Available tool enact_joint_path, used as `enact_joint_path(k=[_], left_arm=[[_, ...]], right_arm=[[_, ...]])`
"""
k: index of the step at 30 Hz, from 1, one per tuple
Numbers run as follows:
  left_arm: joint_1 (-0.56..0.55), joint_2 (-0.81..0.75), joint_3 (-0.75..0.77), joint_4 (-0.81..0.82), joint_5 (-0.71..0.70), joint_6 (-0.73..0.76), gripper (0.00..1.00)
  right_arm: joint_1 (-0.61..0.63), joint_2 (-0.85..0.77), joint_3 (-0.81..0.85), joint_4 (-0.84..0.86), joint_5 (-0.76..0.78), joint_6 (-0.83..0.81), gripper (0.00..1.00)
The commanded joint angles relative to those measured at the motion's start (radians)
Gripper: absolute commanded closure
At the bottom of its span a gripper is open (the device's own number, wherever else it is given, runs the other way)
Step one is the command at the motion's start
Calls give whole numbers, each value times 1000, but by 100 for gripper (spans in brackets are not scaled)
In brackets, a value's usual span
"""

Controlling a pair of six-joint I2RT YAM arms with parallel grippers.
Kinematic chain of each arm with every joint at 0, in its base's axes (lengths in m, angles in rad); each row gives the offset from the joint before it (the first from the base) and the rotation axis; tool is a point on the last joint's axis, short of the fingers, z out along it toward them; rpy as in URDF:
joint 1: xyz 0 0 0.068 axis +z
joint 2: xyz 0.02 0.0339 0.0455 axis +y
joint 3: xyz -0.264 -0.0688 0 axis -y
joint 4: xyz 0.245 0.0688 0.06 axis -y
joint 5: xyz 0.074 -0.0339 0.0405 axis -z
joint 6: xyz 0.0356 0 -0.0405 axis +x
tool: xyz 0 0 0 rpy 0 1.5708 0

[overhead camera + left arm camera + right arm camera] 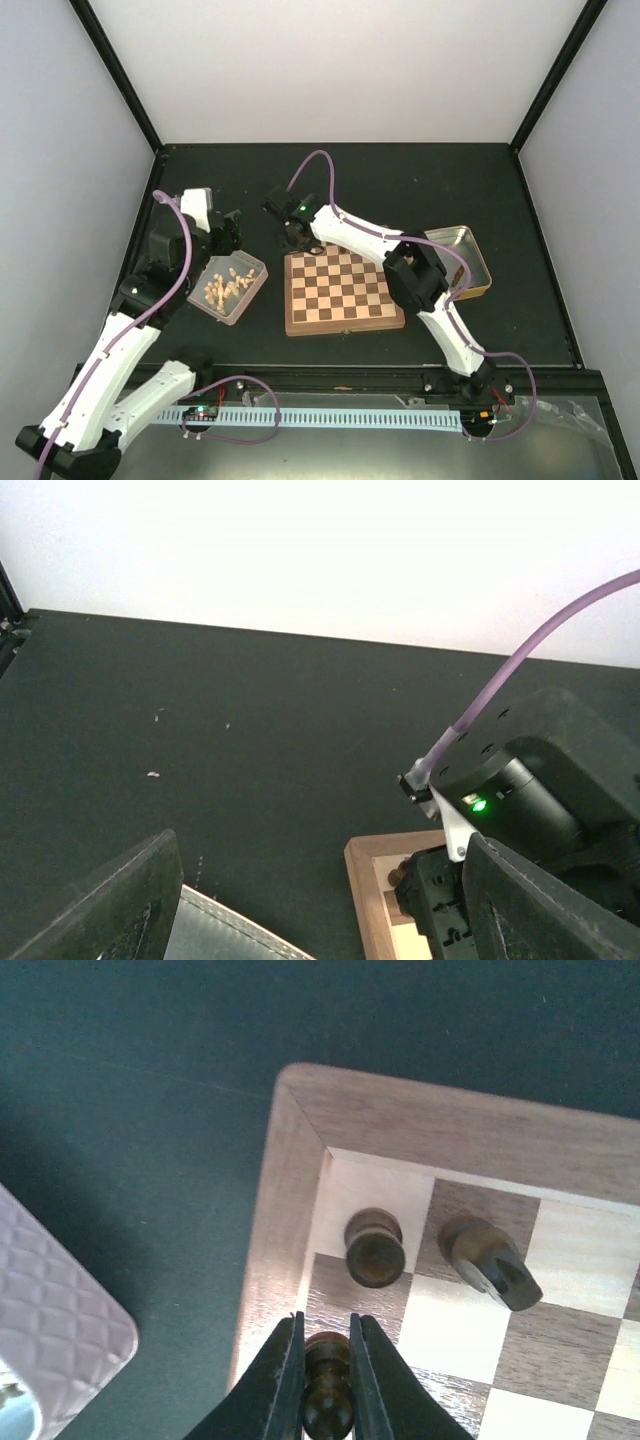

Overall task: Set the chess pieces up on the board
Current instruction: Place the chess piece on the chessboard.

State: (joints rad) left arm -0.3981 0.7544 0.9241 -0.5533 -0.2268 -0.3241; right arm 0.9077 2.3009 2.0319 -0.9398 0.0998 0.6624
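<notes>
The right gripper (326, 1380) pinches an upright dark pawn (328, 1385) over the board (300, 1160) corner's second-row square—straight below; the left gripper (310, 900) gapes empty.

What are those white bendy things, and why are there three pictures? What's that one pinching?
Those are two robot arms bolted to a dark table. One picture looks down from above; the other two come from small cameras on each arm's wrist. On the table lie a wooden chessboard, a tray of pale pieces on the left and a metal tray on the right. The right tool is shut on a small dark chess piece over the board's corner, beside two dark pieces already standing there. The left tool is open and holds nothing.
</notes>
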Motion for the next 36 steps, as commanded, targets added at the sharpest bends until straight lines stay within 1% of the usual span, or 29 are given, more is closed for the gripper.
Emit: enact_joint_path(k=[1,7,20,25,31,36], left_arm=[[10,-39,-5,21,21,-10,21],[12,-46,-6,21,29,-12,21],[13,-39,-8,21,34,-12,21],[13,-36,-8,21,37,-13,21],[15,-35,-9,22,40,-12,21],[13,-36,-10,21,40,-13,21]], right_arm=[[11,-44,-37,12,61,32,86],[17,-57,-84,32,69,26,86],[17,-10,-75,66,60,12,85],[16,3,-69,66,59,9,83],[16,-4,-71,71,40,4,76],[17,-55,-95,93,15,-1,73]])
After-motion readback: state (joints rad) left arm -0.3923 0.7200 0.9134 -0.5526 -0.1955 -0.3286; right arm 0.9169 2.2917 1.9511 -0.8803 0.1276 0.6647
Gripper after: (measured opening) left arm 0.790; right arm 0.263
